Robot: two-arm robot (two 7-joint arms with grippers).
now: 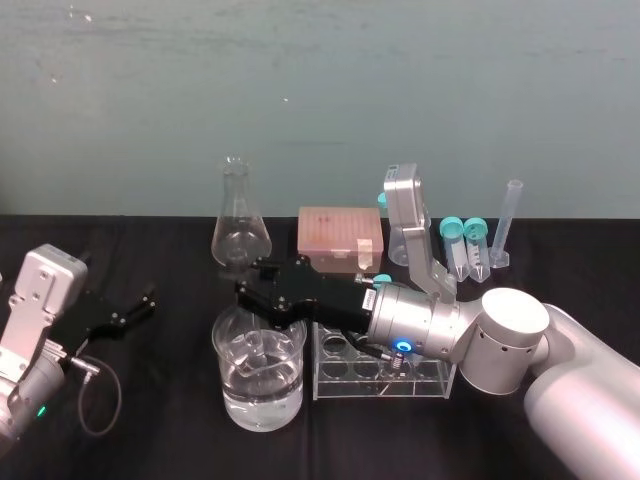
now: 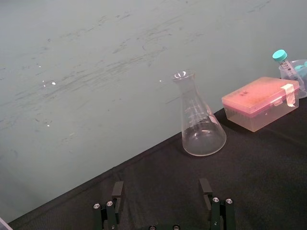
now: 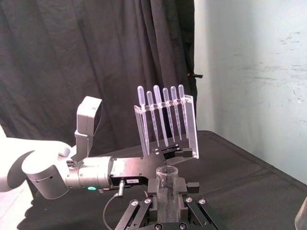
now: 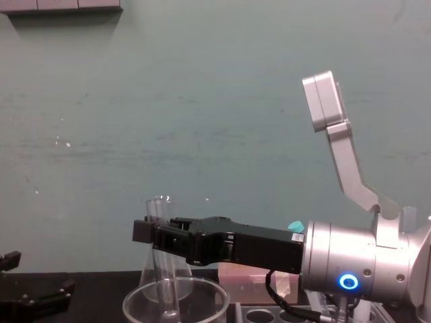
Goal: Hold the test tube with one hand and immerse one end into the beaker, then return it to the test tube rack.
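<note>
- The beaker [image 1: 232, 400], part full of clear liquid, stands lower centre in the head view, just left of the test tube rack [image 1: 380, 388].
- The right gripper [image 1: 252, 292] is clenched on the test tube [image 3: 167, 191] above it.
- The left gripper [image 1: 135, 308] rests released at lower left.
- The tube is upright, its lower end seemingly dipped in the beaker.

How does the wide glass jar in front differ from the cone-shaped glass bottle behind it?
The beaker is wide and straight-walled; the flask tapers to a narrow neck. The beaker holds clear liquid and the test tube's lower end; the flask looks empty. Both are clear glass, standing upright.
</note>
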